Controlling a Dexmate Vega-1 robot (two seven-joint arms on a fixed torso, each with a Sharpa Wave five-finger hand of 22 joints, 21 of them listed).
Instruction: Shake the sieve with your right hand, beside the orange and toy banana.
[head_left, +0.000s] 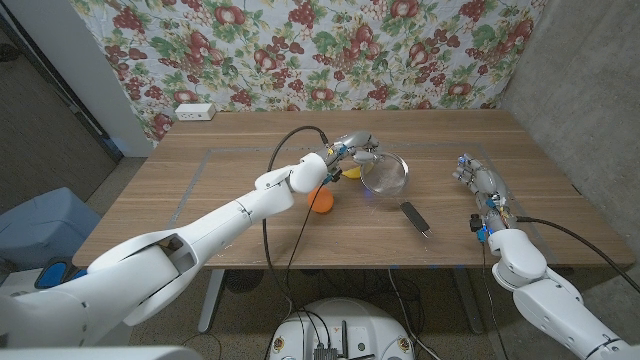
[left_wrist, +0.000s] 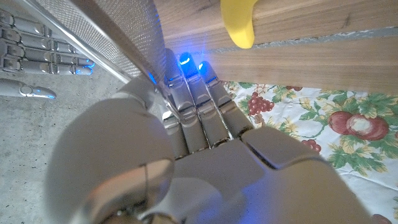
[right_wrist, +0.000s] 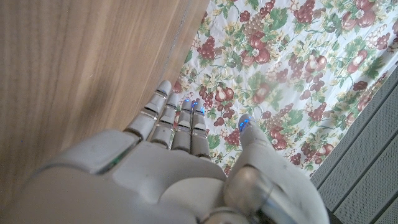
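Left hand (head_left: 352, 148) reaching out over the middle of the wooden table (head_left: 200, 190), fingers wrapped around the rim of the sieve (head_left: 386, 174). Seen close in the left wrist view: fingers (left_wrist: 198, 102) curled against the sieve's metal rim and mesh (left_wrist: 118, 31), blue lights glowing at the fingertips. Sieve a round metal mesh bowl, held in the air above the table's centre, slightly toward the far edge. Toy banana (head_left: 351, 172) just beside the sieve on its left, partly hidden under the hand; yellow tip (left_wrist: 238, 25) also visible past the fingers in the left wrist view. Orange (head_left: 321, 200) close by, nearer the front edge, partly behind the left forearm. Dark handle of the sieve held up off the table too, pointing toward the front edge. Right hand (head_left: 478, 180) near the table's right edge, well apart from the sieve, fingers straight and together (right_wrist: 180, 121), holding nothing. Floral cloth (head_left: 330, 50) hanging behind the far edge.
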